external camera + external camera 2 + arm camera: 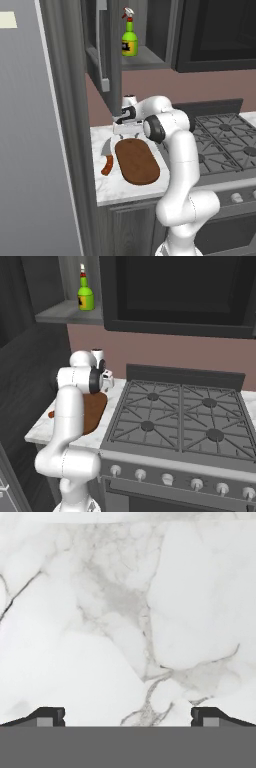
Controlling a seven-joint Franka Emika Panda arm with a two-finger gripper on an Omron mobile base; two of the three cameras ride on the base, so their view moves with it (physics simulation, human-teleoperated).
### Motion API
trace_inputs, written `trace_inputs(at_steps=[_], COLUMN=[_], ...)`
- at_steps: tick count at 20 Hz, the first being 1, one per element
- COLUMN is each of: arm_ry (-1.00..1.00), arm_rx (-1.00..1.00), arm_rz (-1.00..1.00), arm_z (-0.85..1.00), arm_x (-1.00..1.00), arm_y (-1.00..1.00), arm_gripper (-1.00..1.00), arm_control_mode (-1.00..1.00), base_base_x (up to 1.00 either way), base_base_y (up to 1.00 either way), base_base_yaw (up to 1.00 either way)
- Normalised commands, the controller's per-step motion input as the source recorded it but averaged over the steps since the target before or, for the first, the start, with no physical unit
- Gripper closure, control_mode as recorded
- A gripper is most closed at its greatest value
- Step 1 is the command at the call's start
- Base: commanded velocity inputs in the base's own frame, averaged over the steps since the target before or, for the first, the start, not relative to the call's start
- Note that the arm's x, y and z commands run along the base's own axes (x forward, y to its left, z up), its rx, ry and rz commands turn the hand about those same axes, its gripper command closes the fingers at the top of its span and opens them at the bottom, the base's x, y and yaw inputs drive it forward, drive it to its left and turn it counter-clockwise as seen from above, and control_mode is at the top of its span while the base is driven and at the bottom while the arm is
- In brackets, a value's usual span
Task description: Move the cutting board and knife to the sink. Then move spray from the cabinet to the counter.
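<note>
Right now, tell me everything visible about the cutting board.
The cutting board is a flat, dark reddish-brown oval with rounded ends that looks like wood. It lies on the counter left of the stovetop, with the knife along its left side. Nothing rests on it; the arm partly hides it in the right base view.

The counter (pixel 125 612) looks like polished white marble (grey-veined), the cutting board (pixel 136 161) matt reddish-brown wood, the stovetop (pixel 180 416) dull dark grey metal.

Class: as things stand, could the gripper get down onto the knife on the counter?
Probably yes: the open gripper hovers over bare counter just behind the knife, which lies uncovered beside the cutting board.
</note>
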Motion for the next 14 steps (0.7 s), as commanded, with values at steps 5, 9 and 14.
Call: trace_inputs(at_steps=[5, 9, 14], arm_ry=[-0.05, -0.01, 0.0], arm_rx=[0.0, 0.0, 0.0], arm_rz=[0.0, 0.0, 0.0], arm_z=[-0.08, -0.2, -0.28], arm_x=[0.21, 0.17, 0.03], arm_y=[0.0, 0.0, 0.0], arm_gripper=[-1.0, -1.0, -1.0], arm_control_mode=[-1.0, -1.0, -1.0], base_base_x=[0.0, 0.0, 0.0], base_base_y=[0.0, 0.0, 0.0], base_base_yaw=[0.0, 0.0, 0.0])
